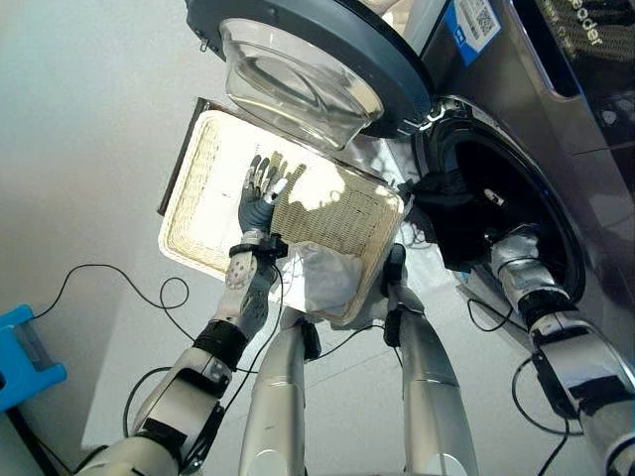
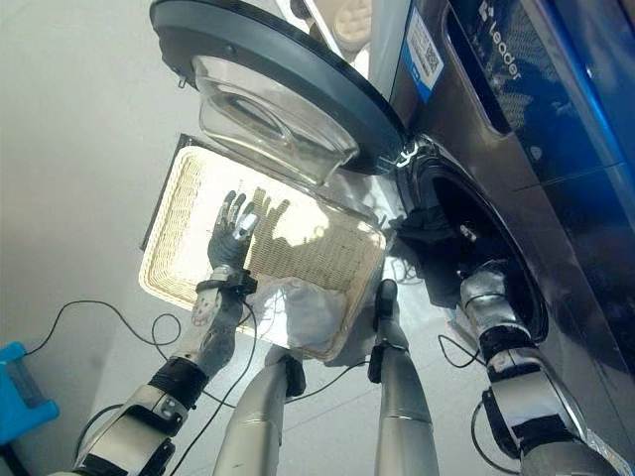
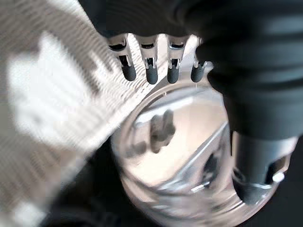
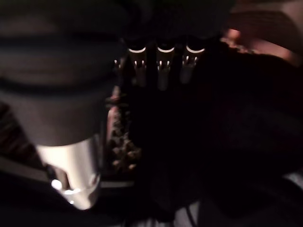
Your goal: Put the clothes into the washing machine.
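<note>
Loading looks to be the step in hand: your right arm reaches into the drum opening (image 1: 506,213) of the washing machine (image 2: 516,119), where dark clothes (image 1: 442,193) bunch at the near left rim of the opening. In the right wrist view your right hand (image 4: 161,61) sits deep in the dark with its fingers (image 4: 163,71) pointing out fairly straight against black fabric; whether they are resting on that fabric or pushing it, you cannot tell. Your left hand (image 1: 263,193) hovers over the wicker basket (image 1: 198,213), fingers spread and holding nothing. A pale cloth (image 1: 327,273) lies at the basket's near right corner, so the basket is probably not yet emptied. The next move likely calls for you to lower your left hand into the basket by the pale cloth to take the next item. The round door (image 1: 308,59) with its glass bowl stands swung open over the basket's far edge, so keep your left hand clear of it. Pale, smooth floor (image 1: 89,119) lies to the left, with a blue object (image 1: 25,352) at the near left edge.
</note>
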{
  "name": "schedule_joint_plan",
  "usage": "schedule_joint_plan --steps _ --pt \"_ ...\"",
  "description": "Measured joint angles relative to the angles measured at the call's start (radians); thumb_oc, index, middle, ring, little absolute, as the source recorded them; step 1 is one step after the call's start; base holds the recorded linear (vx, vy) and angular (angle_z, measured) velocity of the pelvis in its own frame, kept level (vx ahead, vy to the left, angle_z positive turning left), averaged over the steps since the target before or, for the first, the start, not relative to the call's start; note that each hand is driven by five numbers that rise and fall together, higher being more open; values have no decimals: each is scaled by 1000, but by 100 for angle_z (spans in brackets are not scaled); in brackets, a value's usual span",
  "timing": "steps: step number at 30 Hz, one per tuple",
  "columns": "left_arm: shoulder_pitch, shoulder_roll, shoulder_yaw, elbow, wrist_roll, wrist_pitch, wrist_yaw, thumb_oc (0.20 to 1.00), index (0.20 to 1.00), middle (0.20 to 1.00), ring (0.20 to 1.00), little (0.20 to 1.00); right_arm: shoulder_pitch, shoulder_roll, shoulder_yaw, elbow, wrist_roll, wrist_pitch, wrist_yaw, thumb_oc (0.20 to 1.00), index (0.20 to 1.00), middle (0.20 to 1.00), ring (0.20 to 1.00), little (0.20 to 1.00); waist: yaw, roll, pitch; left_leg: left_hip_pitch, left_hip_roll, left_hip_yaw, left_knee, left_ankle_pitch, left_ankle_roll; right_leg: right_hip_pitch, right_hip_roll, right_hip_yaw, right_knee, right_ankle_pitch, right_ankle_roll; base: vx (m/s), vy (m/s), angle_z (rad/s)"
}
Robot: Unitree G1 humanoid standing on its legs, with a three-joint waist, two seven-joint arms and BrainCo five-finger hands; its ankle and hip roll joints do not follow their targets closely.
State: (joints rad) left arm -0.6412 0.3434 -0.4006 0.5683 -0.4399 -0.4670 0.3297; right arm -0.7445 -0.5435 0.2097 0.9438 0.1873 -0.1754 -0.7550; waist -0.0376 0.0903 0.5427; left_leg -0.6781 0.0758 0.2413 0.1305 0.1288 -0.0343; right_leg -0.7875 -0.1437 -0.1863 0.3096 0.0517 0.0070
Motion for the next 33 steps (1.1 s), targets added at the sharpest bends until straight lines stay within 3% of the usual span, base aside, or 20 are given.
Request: schedule_joint_plan --steps 1,5,7,11,14,19,28,33 --pt "-16 69 -56 10 213 56 97 1000 1000 1000 1000 1000 7 0 -1 -1 1 -11 -12 1000 1000 1000 1000 1000 -2 0 0 0 0 2 0 0 0 -1 1 2 0 0 0 -6 39 -3" --pt "-68 172 -122 52 527 194 224 1000 1000 1000 1000 1000 47 -3 0 -27 4 -61 -17 1000 1000 1000 1000 1000 -10 0 0 0 2 14 -3 0 0 -4 6 13 -17 8 8 -12 80 -8" --pt "-101 246 -219 100 695 284 215 1000 1000 1000 1000 1000 63 3 11 -72 15 -106 -10 1000 1000 1000 1000 1000 -30 0 0 0 2 33 -14 0 0 -8 9 27 -38 19 14 -1 63 -17" --pt "-153 286 -344 132 838 347 111 1000 1000 1000 1000 1000 75 5 45 -77 41 -138 18 1000 1000 1000 1000 1000 -49 0 0 1 3 49 -28 0 2 -9 17 40 -68 39 12 4 79 -13" --pt "-204 296 -457 176 898 345 -2 1000 1000 1000 1000 1000 71 10 81 -79 53 -160 46 1000 1000 1000 1000 1000 -69 0 0 3 3 63 -38 0 3 -14 20 51 -79 46 10 -6 57 -10" --pt "-259 300 -565 247 895 323 -98 1000 1000 1000 1000 1000 50 18 85 -65 67 -176 65 1000 1000 1000 1000 1000 -87 0 0 6 7 85 -45 -3 -1 -24 28 68 -81 46 10 0 45 -11" --pt "-333 302 -681 216 888 232 -225 1000 1000 1000 1000 1000 -31 19 81 13 121 -211 108 1000 1000 1000 1000 1000 -84 0 0 7 12 87 -45 -4 -2 -24 36 70 -88 52 4 0 4 -1" --pt "-373 320 -740 143 898 201 -348 1000 1000 1000 1000 1000 -38 19 81 10 168 -213 125 1000 1000 1000 1000 1000 -85 0 0 -4 12 87 -47 -4 -3 -33 37 71 -92 53 4 0 0 0"
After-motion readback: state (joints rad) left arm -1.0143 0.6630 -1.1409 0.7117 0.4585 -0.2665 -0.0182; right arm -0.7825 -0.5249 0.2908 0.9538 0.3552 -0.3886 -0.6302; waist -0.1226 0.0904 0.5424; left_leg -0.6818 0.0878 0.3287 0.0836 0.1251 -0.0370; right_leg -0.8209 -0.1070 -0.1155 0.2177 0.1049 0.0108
